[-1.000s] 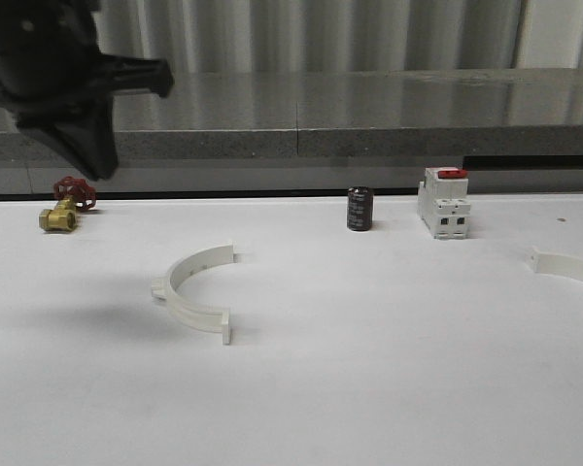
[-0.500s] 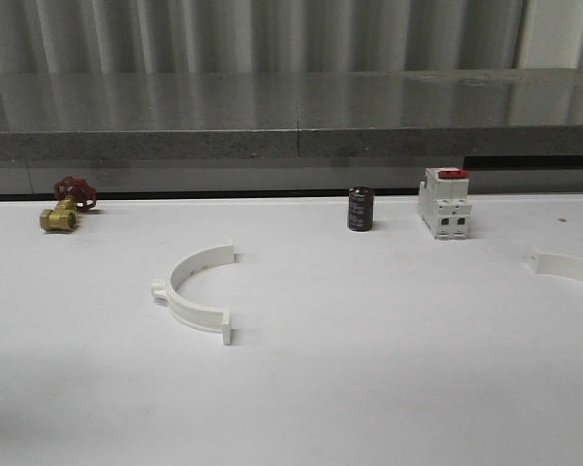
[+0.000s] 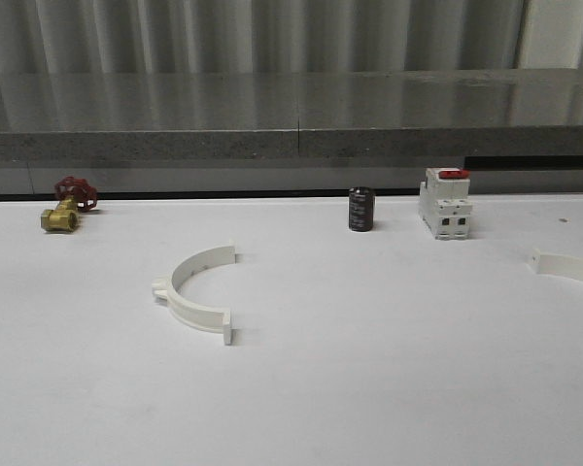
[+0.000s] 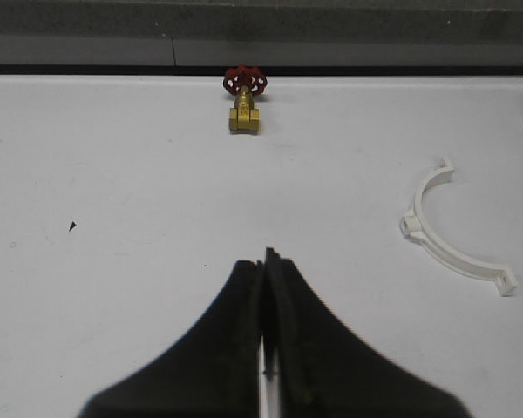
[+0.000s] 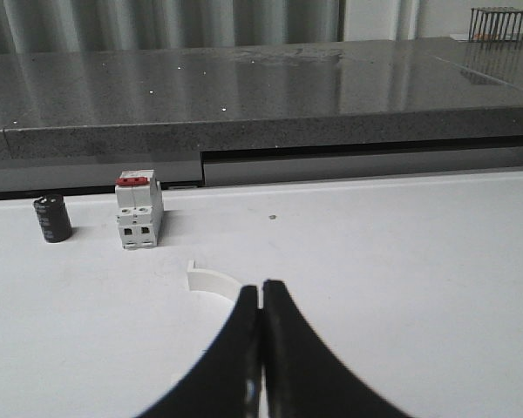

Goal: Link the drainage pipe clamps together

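One white drainage pipe clamp (image 3: 176,294) lies flat on the white table left of centre, its open side facing right; it also appears in the left wrist view (image 4: 424,189). The second clamp (image 3: 566,265) lies at the table's far right, cut off by the frame edge. My left gripper (image 4: 266,259) hovers shut and empty over bare table, well apart from the first clamp. My right gripper (image 5: 261,286) is shut and empty, well above the level of the second clamp (image 5: 213,280), whose near part is hidden behind the fingers.
A brass valve with a red handle (image 3: 66,206) sits at the back left. A black cylinder (image 3: 360,210) and a white switch with a red top (image 3: 444,204) stand at the back centre-right. A grey stone ledge (image 3: 301,116) bounds the table's far edge.
The dark arm that filled the upper left of the front view a second ago has left that view. The clamps and other objects have stayed put.
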Robot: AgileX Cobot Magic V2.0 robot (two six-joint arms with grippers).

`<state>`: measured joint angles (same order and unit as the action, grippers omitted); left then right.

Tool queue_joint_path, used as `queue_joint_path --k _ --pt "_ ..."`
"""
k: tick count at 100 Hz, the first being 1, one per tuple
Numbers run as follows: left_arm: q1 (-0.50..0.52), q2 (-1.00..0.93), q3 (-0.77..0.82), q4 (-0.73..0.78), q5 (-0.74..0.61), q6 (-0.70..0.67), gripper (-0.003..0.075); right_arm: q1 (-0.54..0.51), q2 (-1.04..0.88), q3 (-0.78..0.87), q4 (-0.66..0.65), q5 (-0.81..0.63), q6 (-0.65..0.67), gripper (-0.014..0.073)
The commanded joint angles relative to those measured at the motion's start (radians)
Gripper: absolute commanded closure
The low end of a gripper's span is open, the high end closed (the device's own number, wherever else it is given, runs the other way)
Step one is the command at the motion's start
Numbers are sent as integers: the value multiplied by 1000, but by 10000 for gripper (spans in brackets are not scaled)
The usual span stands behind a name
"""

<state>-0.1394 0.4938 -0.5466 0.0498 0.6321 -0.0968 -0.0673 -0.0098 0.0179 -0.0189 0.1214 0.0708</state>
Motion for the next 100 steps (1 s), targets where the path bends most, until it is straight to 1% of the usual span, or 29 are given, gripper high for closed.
queue_joint_path --k 1,6,13,18,30,39,48,53,60,72,77,79,83,100 --pt "2 -88 14 1 -80 1 741 6 -6 -82 1 -36 -6 659" --pt "2 -133 31 1 -78 1 741 16 15 -129 13 28 -6 659" --pt "2 -190 46 1 -78 1 741 29 64 -211 19 160 -6 659" --pt "2 -221 52 1 -78 1 741 37 116 -267 19 265 -6 659" --pt "2 -266 52 2 -78 1 741 40 244 -394 19 450 -6 659" --pt "2 -274 52 3 -76 1 741 40 356 -464 19 545 -6 659" --pt "2 -274 52 3 -76 1 741 40 466 -527 19 593 -6 650" --pt "2 -274 52 3 -76 1 741 40 539 -557 19 611 -6 608" --pt "2 -274 52 3 -76 1 741 40 630 -595 19 626 -6 486" --pt "2 -274 52 3 -76 1 741 39 773 -659 19 630 -6 163" --pt "2 -274 52 3 -76 1 741 39 824 -681 19 623 -6 82" --pt "2 -274 52 3 -76 1 741 39 847 -689 19 618 -6 64" --pt "2 -274 52 3 -76 1 741 39 886 -704 19 614 -6 59" --pt "2 -274 52 3 -76 1 741 38 1085 -787 19 606 -6 122"
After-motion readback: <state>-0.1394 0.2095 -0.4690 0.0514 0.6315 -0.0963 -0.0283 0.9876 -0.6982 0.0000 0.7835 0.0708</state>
